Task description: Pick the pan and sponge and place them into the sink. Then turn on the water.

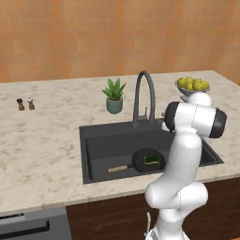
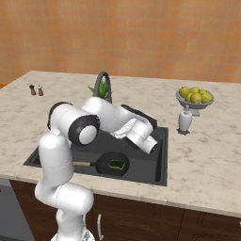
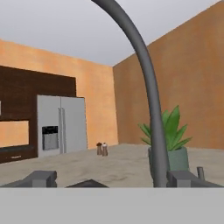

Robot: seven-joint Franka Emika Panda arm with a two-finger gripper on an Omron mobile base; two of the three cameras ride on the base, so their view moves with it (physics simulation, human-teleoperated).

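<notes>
Hand view shows your gripper [image 3: 112, 178] spread wide and empty, facing the faucet [image 3: 148, 87]. The pan [image 1: 148, 160], carrying the sponge [image 1: 151, 159], lies along the sink's [image 1: 101, 136] front edge, so water comes next.

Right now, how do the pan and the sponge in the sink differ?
The pan is round and black with a slim wooden handle; the sponge is a small green and yellow block. The pan is far wider than the sponge. The pan lies on the floor of the sink, while the sponge sits inside the pan. Both are already in the sink, below the faucet, and no water is running.
</notes>
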